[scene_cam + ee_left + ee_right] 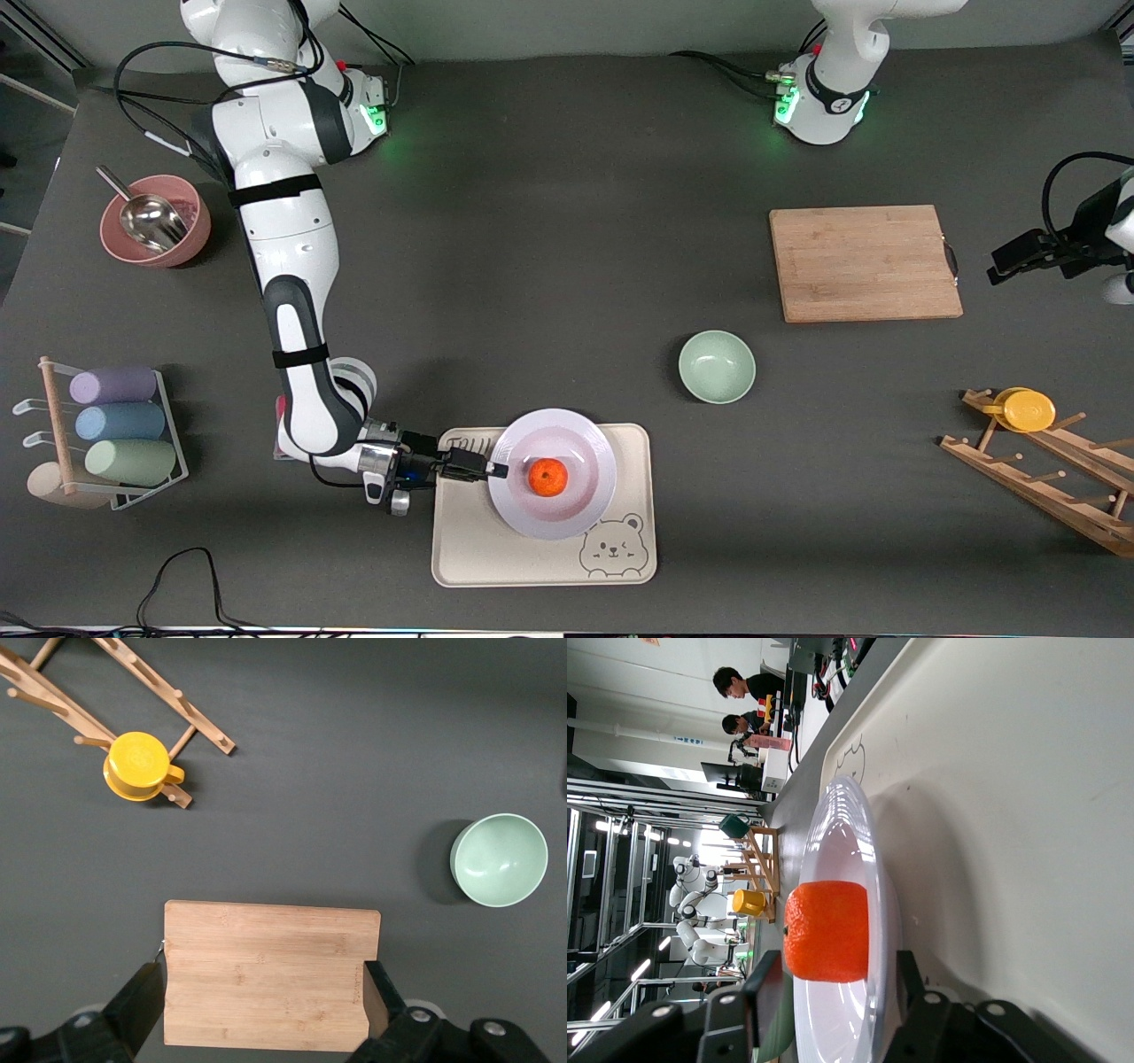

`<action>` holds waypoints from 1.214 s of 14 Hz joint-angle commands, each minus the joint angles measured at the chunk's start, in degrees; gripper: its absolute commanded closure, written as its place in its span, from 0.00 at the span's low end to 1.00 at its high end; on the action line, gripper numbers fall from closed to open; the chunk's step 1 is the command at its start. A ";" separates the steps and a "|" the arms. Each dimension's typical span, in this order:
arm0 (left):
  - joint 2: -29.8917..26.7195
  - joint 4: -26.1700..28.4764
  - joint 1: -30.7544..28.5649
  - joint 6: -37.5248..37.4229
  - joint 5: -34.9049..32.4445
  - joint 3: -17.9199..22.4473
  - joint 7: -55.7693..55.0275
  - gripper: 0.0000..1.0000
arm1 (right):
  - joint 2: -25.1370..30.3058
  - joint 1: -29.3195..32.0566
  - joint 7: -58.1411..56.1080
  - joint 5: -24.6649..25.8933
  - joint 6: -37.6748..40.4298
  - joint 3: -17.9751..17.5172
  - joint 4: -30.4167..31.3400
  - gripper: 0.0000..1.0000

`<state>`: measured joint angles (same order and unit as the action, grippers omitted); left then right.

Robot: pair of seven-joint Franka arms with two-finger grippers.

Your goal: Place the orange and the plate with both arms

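Note:
The orange [548,477] lies in the middle of the white plate [580,523]. The plate rests on the cream bear tray [478,549], near the front camera. My right gripper [498,470] is low at the plate's rim on the side toward the right arm's end. It is open, with one finger above the rim and one below. The right wrist view shows the orange [828,930] on the plate [850,842] between the gripper's [840,970] fingers. My left gripper [1001,266] is open and empty, up in the air by the cutting board [864,262], and waits.
A mint-green bowl [717,366] stands between the tray and the cutting board. A yellow cup [1026,409] hangs on a wooden rack [1045,478] at the left arm's end. A pink bowl with a scoop [155,221] and a rack of cups [115,425] are at the right arm's end.

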<state>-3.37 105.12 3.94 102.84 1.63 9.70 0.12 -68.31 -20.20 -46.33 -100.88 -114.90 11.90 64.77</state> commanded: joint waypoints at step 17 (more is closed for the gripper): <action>-0.58 -2.82 -0.33 -7.04 1.71 -0.20 -0.47 0.00 | 15.20 5.87 16.80 43.98 9.41 5.76 0.53 0.00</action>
<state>-3.48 102.92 3.56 97.15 2.78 9.58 0.13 -58.06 -14.79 -32.22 -63.47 -108.22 17.07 62.56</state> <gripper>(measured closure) 0.000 0.000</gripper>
